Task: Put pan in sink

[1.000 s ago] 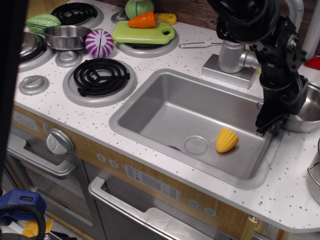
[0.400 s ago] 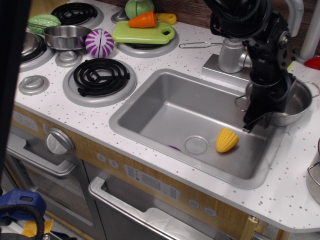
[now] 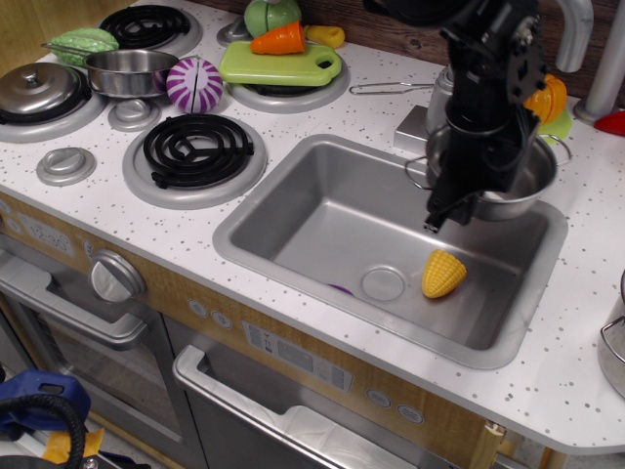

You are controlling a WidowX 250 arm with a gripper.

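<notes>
Pan [image 3: 516,186] gripped in my end effector [image 3: 451,207], hanging over sink [image 3: 293,230] toward desk's far right; basin lies straight below.

This is a toy play kitchen, not a real one. A white speckled countertop [image 3: 322,107] carries moulded grey hob rings with black plastic coil burners [image 3: 197,149], and a grey basin-shaped sink [image 3: 293,225] with a round drain [image 3: 383,283] is sunk into it toward the right edge. Along the front edge, a wood-look panel holds a round grey knob [image 3: 115,276], small buttons and an oven door handle [image 3: 68,313]. At the back edge stand plastic play foods: a green cutting board [image 3: 278,64], an orange carrot [image 3: 278,40] and a purple-striped vegetable [image 3: 195,84]. A yellow toy corn cob [image 3: 443,274] lies in the sink. A grey faucet base [image 3: 430,122] rises behind the basin.
</notes>
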